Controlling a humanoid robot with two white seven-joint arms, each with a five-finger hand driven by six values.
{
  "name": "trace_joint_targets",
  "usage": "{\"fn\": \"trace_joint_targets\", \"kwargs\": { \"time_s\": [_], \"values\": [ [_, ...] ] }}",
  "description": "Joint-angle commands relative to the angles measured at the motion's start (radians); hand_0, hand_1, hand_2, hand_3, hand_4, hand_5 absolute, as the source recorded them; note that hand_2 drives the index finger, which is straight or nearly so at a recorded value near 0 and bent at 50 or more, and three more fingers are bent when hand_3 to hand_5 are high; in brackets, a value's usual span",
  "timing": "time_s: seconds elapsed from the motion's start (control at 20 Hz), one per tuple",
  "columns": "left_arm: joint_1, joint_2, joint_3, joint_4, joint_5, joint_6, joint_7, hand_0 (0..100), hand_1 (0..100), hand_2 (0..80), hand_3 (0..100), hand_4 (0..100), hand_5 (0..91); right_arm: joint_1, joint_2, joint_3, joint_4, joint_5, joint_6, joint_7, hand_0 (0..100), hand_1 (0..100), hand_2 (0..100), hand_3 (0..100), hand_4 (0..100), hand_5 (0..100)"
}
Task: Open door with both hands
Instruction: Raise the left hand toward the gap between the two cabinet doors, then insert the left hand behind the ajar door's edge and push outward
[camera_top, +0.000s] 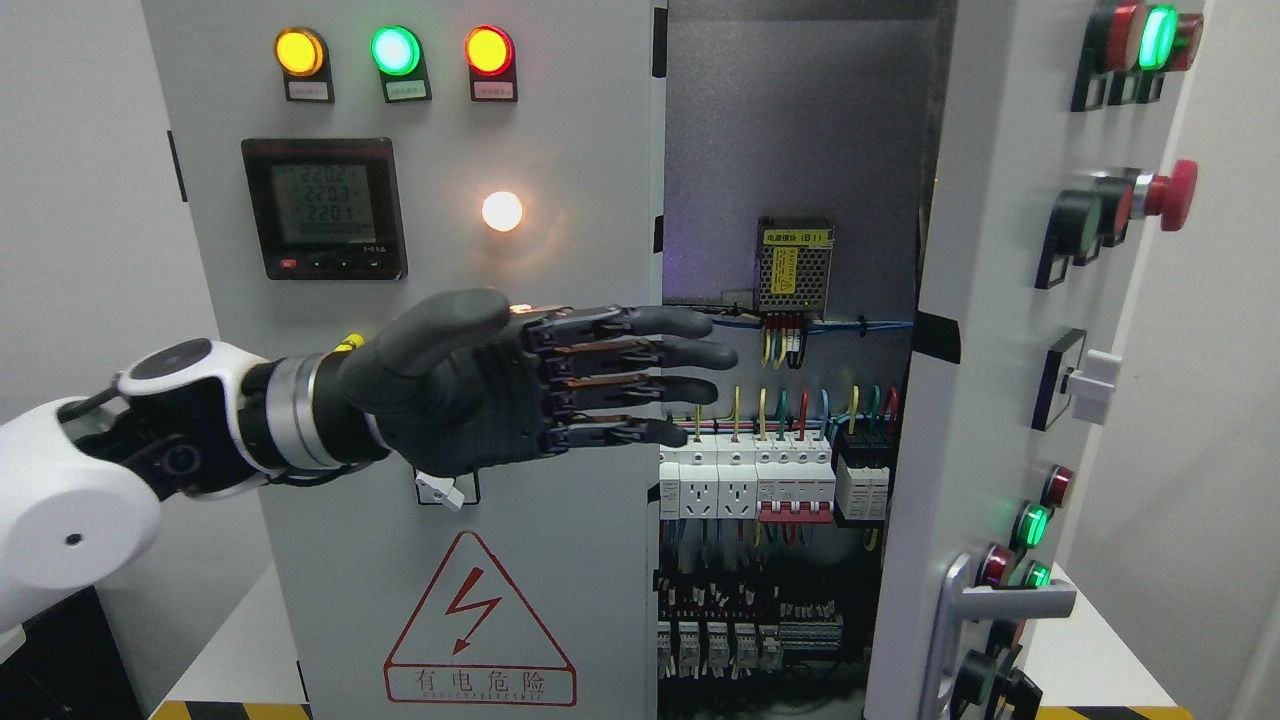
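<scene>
The main risk is the left hand (520, 385) reaching past the left door's (450, 300) edge into the live wiring (790, 400); its fingertips (700, 352) already overlap the opening. The fingers are straight and held together, gripping nothing, and whether they touch the door I cannot tell. The right door (1010, 330) stands swung open, handle (1000, 605) low. The right hand is out of view.
</scene>
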Motion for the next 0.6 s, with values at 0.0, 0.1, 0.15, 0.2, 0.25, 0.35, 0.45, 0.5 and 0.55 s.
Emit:
{"fn": "trace_joint_targets", "kwargs": {
  "time_s": [0.0,0.1,0.15,0.2,0.25,0.35,0.45,0.5,0.55],
  "values": [
    [-0.036,-0.249,-0.163,0.005,0.038,-0.001,0.049,12,39,0.0,0,0,0.0,0.001,0.000,0.000,0.000,0.000,0.000,0.000,12,39,0,0,0,0],
    [-0.036,-0.270,-0.163,0.006,0.049,-0.001,0.086,12,39,0.0,0,0,0.0,0.001,0.000,0.000,0.000,0.000,0.000,0.000,12,39,0,0,0,0],
    [-0.036,-0.281,-0.163,0.006,0.055,-0.003,0.106,12,39,0.0,0,0,0.0,-0.001,0.000,0.000,0.000,0.000,0.000,0.000,12,39,0,0,0,0],
    [-0.036,-0.293,-0.161,0.006,0.058,-0.006,0.129,12,39,0.0,0,0,0.0,-0.001,0.000,0.000,0.000,0.000,0.000,0.000,12,39,0,0,0,0],
    [-0.036,-0.302,-0.156,0.005,0.060,-0.010,0.153,12,39,0.0,0,0,0.0,0.001,0.000,0.000,0.000,0.000,0.000,0.000,12,39,0,0,0,0],
    [-0.034,-0.324,-0.146,0.005,0.066,-0.013,0.186,12,39,0.0,0,0,0.0,-0.001,0.000,0.000,0.000,0.000,0.000,0.000,12,39,0,0,0,0],
    [-0.030,-0.347,-0.115,0.006,0.066,-0.013,0.197,12,39,0.0,0,0,0.0,-0.001,0.000,0.000,0.000,0.000,0.000,0.000,12,39,0,0,0,0],
    [-0.028,-0.355,-0.101,0.005,0.066,-0.013,0.206,12,39,0.0,0,0,0.0,0.001,0.000,0.000,0.000,0.000,0.000,0.000,12,39,0,0,0,0],
    [-0.025,-0.364,-0.088,0.006,0.066,-0.013,0.216,12,39,0.0,0,0,0.0,-0.001,0.000,0.000,0.000,0.000,0.000,0.000,12,39,0,0,0,0]
  ]
}}
